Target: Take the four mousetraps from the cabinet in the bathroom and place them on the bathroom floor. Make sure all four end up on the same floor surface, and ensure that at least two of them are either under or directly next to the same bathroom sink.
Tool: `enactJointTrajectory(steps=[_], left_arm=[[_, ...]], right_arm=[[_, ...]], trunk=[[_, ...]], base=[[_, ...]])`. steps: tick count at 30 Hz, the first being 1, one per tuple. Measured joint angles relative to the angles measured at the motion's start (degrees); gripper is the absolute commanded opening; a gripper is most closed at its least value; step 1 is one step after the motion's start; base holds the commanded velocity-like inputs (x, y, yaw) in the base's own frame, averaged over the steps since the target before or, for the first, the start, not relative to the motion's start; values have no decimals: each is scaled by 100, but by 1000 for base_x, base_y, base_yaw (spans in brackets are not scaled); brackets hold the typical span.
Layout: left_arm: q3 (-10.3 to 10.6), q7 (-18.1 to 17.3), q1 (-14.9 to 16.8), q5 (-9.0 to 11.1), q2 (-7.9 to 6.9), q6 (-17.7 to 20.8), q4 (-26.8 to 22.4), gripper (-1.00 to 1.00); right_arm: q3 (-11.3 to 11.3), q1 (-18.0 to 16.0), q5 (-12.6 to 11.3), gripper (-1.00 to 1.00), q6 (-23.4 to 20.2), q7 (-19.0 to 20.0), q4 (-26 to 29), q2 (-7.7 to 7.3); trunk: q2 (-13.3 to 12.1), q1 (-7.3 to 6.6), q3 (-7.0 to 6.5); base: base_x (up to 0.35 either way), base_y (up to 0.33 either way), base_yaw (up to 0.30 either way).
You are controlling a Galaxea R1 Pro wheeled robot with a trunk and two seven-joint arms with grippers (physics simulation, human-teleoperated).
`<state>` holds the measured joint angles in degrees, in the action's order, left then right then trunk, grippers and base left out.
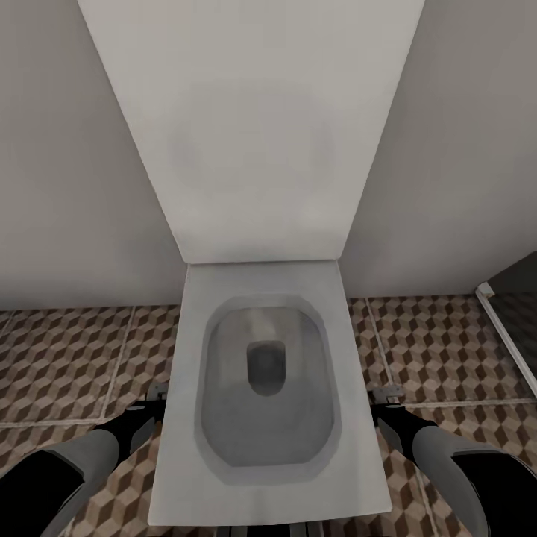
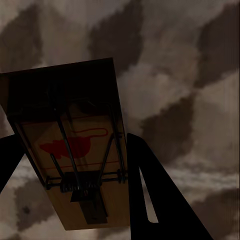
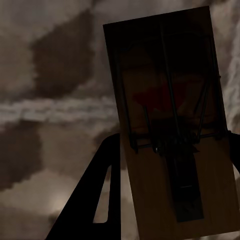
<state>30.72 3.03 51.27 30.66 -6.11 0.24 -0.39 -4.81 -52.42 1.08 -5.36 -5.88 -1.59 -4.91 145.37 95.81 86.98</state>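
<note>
In the left wrist view a tan mousetrap (image 2: 70, 145) with black wire and a red mark sits between the two dark fingers (image 2: 160, 200) of my left gripper (image 2: 75, 190), which is shut on it. My right gripper (image 3: 170, 190) is likewise shut on a second mousetrap (image 3: 170, 125). Both traps hang over the cube-patterned bathroom floor (image 1: 74, 350). In the head view my left gripper (image 1: 153, 399) and right gripper (image 1: 388, 395) are held low on either side of a white toilet. The cabinet and the sink are out of view.
A white toilet (image 1: 190, 313) with its lid raised stands straight ahead against a grey wall (image 1: 60, 149). A white frame edge (image 1: 507, 335) runs along the floor at the right. Patterned tiles lie open on both sides of the toilet.
</note>
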Motion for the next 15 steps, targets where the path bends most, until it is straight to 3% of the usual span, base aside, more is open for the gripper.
enactJointTrajectory(steps=[15], left_arm=[[0,-2,-1,0,-3,45,2,-100]], right_arm=[[0,0,-1,-100,-33,8,0,6]], trunk=[[0,0,0]], base=[[0,0,0]])
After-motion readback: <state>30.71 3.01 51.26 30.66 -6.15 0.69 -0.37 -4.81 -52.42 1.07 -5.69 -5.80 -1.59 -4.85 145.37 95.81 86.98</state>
